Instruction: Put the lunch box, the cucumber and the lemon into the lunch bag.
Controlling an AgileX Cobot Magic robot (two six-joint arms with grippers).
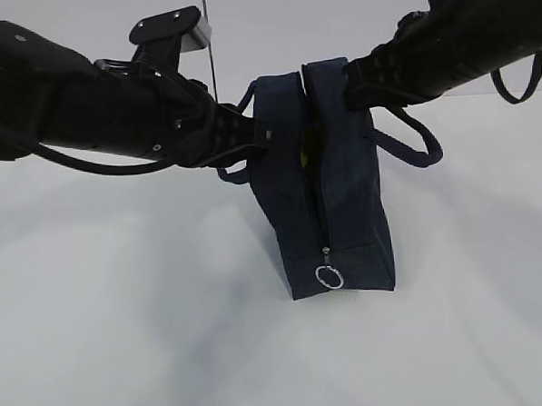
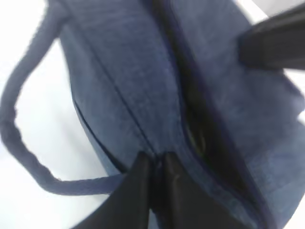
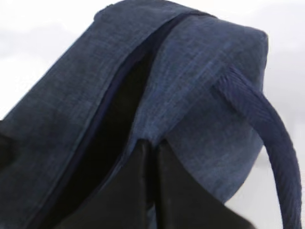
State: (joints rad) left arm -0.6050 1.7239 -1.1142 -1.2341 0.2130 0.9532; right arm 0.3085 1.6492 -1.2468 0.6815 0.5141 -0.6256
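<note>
Lunch bag (image 1: 329,177) upright mid-surface, zip slit running near-far between both arms; left tool (image 2: 153,160) pinched tight on left lip, right tool (image 3: 152,145) clamped on right lip, yellow glimpse inside, maybe lemon (image 1: 306,147)

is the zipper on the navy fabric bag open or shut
Open: the navy fabric lunch bag shows a dark gap along its top, and the silver ring pull hangs low at the end.

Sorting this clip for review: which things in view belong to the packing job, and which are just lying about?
Belongs to the job:
- lunch bag, zipper open, with something yellow showing in the gap
- left gripper, pinching the bag's fabric
- right gripper, pinching the other side

Just lying about:
- nothing apart from the white table; lunch box and cucumber are not visible
</note>
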